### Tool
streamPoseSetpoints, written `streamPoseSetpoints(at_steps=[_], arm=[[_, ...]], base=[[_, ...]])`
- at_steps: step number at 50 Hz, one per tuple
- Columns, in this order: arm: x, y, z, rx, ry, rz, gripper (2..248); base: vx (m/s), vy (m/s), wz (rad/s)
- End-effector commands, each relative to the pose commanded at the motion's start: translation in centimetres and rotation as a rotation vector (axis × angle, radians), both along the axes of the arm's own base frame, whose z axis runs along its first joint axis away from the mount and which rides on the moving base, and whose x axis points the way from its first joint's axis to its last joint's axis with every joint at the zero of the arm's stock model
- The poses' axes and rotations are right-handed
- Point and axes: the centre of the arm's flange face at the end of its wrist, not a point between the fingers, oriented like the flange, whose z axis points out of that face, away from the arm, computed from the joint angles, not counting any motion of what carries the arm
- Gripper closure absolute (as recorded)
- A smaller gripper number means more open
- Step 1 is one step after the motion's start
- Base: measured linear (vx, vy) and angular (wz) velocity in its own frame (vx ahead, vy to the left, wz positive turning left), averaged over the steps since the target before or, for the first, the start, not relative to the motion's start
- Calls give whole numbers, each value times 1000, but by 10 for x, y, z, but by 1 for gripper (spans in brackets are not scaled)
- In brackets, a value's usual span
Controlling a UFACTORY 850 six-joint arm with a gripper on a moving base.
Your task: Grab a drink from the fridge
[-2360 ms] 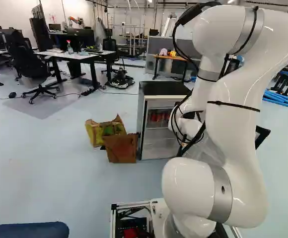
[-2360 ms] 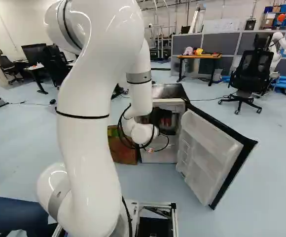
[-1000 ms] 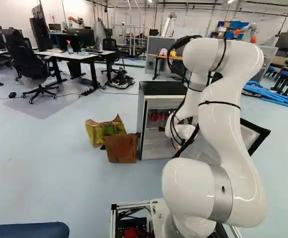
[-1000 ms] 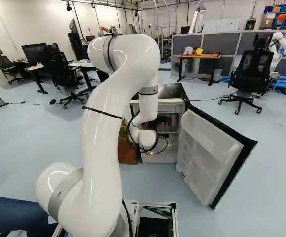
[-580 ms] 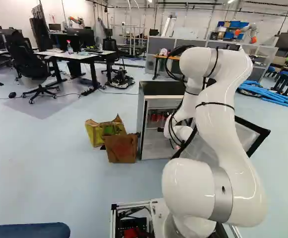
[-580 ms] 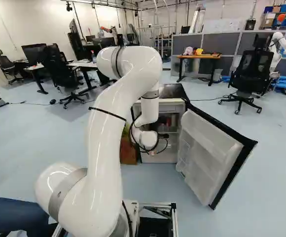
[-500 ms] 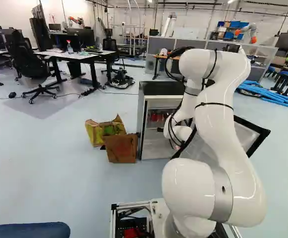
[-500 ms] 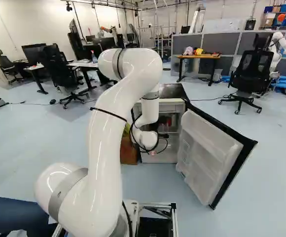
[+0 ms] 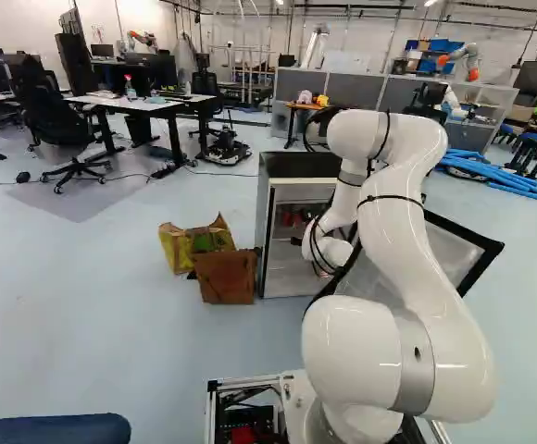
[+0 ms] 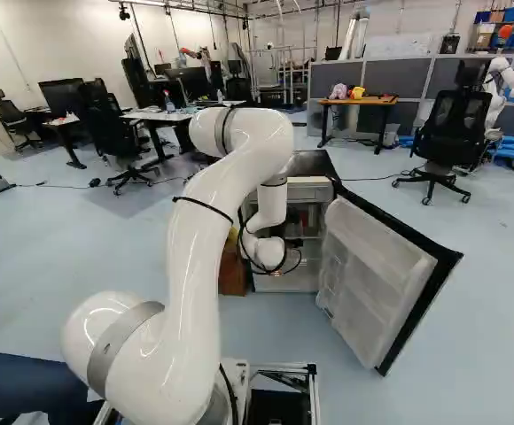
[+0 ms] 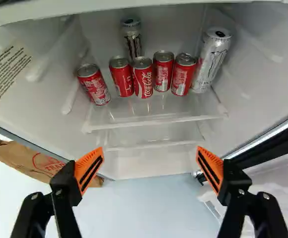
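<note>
Lower and farther forward than in the earlier frames, the jointed white arm [image 9: 426, 240] now bends down toward the small fridge with a black top [image 9: 298, 165]; the base and the fridge stay where they were. Its black two-fingered tool [image 9: 296, 241] is at the fridge's open front, and the white-lined door with a dark edge [image 10: 372, 274] stands wide open beside it.

In the wrist view the tool [image 11: 150, 167] is spread wide, its orange ribbed pads [image 11: 89, 169] well apart with nothing held between them. The drinks are ahead of it, inside the fridge on a clear shelf [image 11: 154, 116]: four short red cans [image 11: 143, 78] in a row, and another red can [image 11: 93, 84] a little apart by one side wall. A slim silver can [image 11: 133, 39] stands behind the row, and a tall white can [image 11: 211, 59] stands at its other end.

On the floor next to the fridge are a brown paper bag [image 9: 225, 277] and a yellow-green bag [image 9: 178, 248].
</note>
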Motion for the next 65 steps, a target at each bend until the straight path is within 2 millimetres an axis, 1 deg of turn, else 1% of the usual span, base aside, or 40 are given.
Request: streamPoseSetpoints(at_steps=[18, 31, 53, 65], arm=[[21, -2, -25, -5, -55, 8, 3], [31, -2, -41, -8, -98, 11, 3], [47, -4, -37, -20, -206, 14, 3], [55, -9, -39, -26, -237, 9, 3]], base=[[0, 0, 0], [0, 0, 0], [0, 0, 0], [0, 0, 0]])
